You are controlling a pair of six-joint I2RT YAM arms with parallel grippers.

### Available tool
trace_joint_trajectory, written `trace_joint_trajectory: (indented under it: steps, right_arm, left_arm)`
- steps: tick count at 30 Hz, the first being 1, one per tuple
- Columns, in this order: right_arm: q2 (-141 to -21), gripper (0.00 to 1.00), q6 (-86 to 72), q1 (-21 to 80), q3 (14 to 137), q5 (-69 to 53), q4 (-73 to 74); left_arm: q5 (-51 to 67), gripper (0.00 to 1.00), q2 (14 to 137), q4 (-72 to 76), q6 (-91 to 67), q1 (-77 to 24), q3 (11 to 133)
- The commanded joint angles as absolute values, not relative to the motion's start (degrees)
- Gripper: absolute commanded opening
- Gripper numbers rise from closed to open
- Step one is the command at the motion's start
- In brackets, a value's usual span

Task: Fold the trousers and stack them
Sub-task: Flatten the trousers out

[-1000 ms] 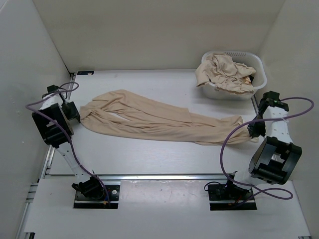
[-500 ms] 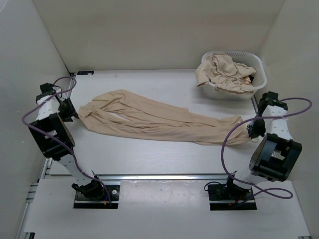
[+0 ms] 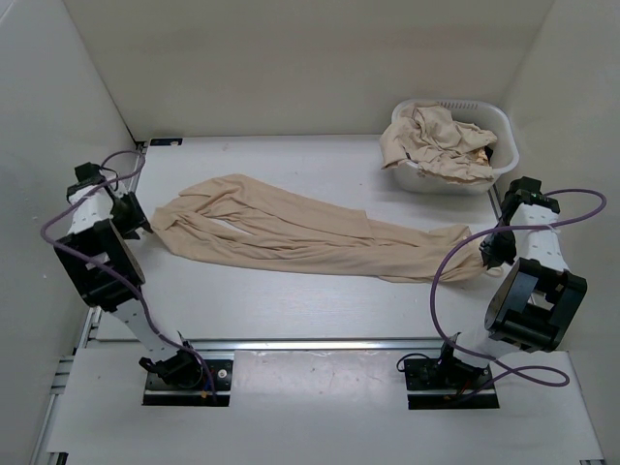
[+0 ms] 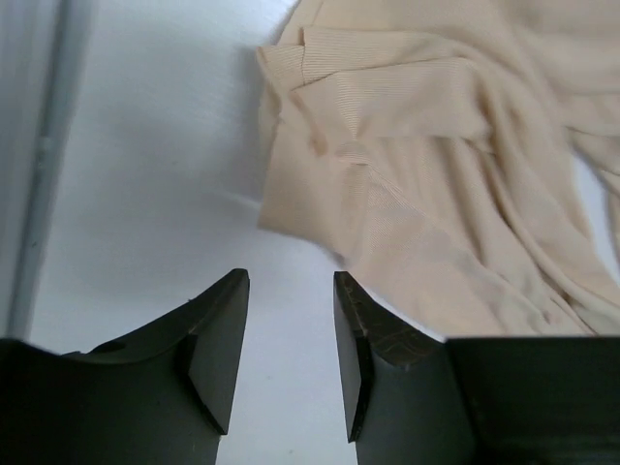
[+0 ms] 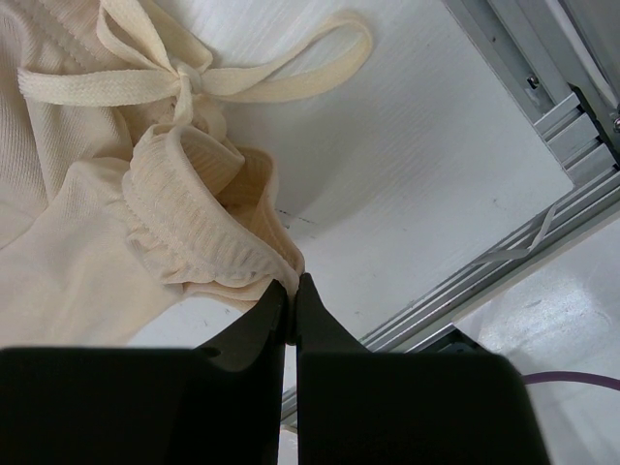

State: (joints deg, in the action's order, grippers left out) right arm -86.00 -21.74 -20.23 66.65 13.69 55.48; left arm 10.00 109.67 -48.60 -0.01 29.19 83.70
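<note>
One pair of tan trousers (image 3: 310, 232) lies spread across the table, leg cuffs at the left, waistband at the right. My left gripper (image 3: 139, 221) is open and empty, just left of the leg cuffs (image 4: 368, 126), its fingertips (image 4: 218, 310) over bare table. My right gripper (image 3: 489, 252) is shut on the edge of the elastic waistband (image 5: 208, 237); the drawstring (image 5: 242, 73) lies loose beyond it. More tan trousers (image 3: 436, 140) are heaped in the basket.
A white slotted laundry basket (image 3: 504, 131) stands at the back right corner. Metal rails (image 5: 542, 126) run along the table's right edge, close to my right gripper. White walls enclose the table on three sides.
My left arm has risen just left of the leg cuffs, and its gripper now stands clear of the cloth. The right gripper has hardly moved.
</note>
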Motion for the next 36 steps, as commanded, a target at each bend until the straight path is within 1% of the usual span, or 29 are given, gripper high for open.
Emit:
trace_joint_trajectory:
  steps: [1,3,4,7,9,11,13,14,15,17,19,21,24,25,28,32,34,36]
  right_arm:
    - [-85.25,0.0,-20.65,-20.48,67.76,13.71,55.37]
    - [-85.25,0.0,-20.65,-20.48,67.76,13.71,55.37]
    - [-85.25,0.0,-20.65,-20.48,67.76,13.71,55.37]
    - [-85.86,0.0,-20.65,-20.48,67.24,12.57,54.84]
    - [-85.87,0.0,-20.65,-20.48,67.24,12.57,54.84]
    - [-85.87,0.0,-20.65,-20.48,67.76,12.57,55.37]
    - [-85.26,0.0,-20.65,-20.48,67.76,13.26,55.37]
    - [-85.25,0.0,-20.65,-20.48,67.76,13.27,55.37]
    - [-84.73,0.0,-20.65,-20.48,67.24,13.27,55.37]
    - [-84.73,0.0,-20.65,-20.48,67.24,13.27,55.37]
    - [-85.25,0.0,-20.65,-20.48,66.62,13.27,54.84]
    - [-85.78,0.0,-20.65,-20.48,66.62,12.74,54.32]
    - [-85.78,0.0,-21.18,-20.48,66.1,12.22,54.32]
    - [-85.78,0.0,-21.18,-20.48,66.09,11.52,54.32]
    - [-85.78,0.0,-21.18,-20.48,65.57,10.99,53.79]
    - [-85.17,0.0,-21.71,-20.48,64.34,10.99,53.79]
    - [-85.17,0.0,-21.71,-20.48,63.81,10.99,53.79]
    - [-85.17,0.0,-21.71,-20.48,63.81,10.99,53.79]
  left_arm:
    - [12.04,0.52,94.96,-50.1,0.0,29.71,83.94]
    - [11.34,0.56,92.03,-50.1,0.0,30.23,81.92]
    - [10.47,0.61,91.06,-50.1,0.0,30.23,81.13]
    - [8.44,0.61,92.27,-50.1,0.0,30.84,79.63]
    - [11.76,0.6,93.78,-53.25,0.0,32.42,82.34]
    - [14.58,0.6,90.81,-54.93,0.0,34.61,84.28]
    - [15.21,0.64,87.82,-54.93,0.0,35.16,86.22]
    - [15.21,0.68,85.19,-54.93,0.0,35.16,86.22]
    - [13.9,0.74,84.64,-54.24,0.0,35.16,85.26]
    - [12.14,0.74,85.33,-53.36,0.0,35.16,82.72]
    - [10.63,0.74,89.28,-53.35,0.0,35.16,78.68]
    - [10.11,0.7,93.41,-50.02,0.0,35.16,74.47]
    - [10.11,0.67,98.76,-46.15,0.0,35.16,73.04]
    - [9.06,0.66,100.27,-43.88,0.0,34.63,73.82]
    - [4.15,0.66,104.92,-40.62,0.0,32.36,76.46]
    - [4.13,0.66,110.64,-37.97,0.0,32.34,83.03]
    - [4.13,0.66,113.45,-37.97,0.0,31.82,83.85]
    - [4.83,0.66,113.47,-37.97,0.0,31.12,83.24]
